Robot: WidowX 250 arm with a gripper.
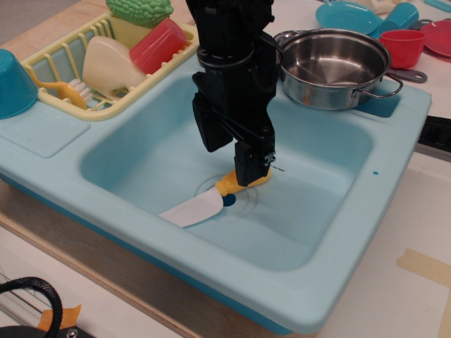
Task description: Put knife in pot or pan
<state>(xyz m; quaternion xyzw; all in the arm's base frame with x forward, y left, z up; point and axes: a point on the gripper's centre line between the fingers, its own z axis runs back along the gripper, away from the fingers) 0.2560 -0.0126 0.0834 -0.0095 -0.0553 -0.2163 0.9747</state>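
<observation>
Toy plastic knife (211, 198) with a chunky yellow-orange handle and a broad white rounded blade lies flat on the floor of the pale turquoise plastic sink (141, 151), across the round drain rings at the basin's middle. Its blade points toward the near left of the basin; its handle points toward the far right and is mostly hidden behind the black robot gripper (252, 172). The gripper hangs straight down into the basin from a bulky black arm, its tip right at the handle. Its fingers are wide apart, not clamped on the handle.

On the sink's far right ledge stands the shiny round stainless-steel pot (335, 65), upright and open, with thin loop handles at its sides. It is well apart from the knife and above the level of the basin floor.

At the far left a pale yellow plastic dish rack (53, 63) sits beside the basin, holding a cream-coloured dish (109, 65), a red plastic cup lying on its side (158, 46) and a green bumpy toy vegetable (139, 10). A teal bowl (14, 81) rests at the left edge. Behind the pot on the counter are a red cup (402, 46) and a blue plate (349, 14).
</observation>
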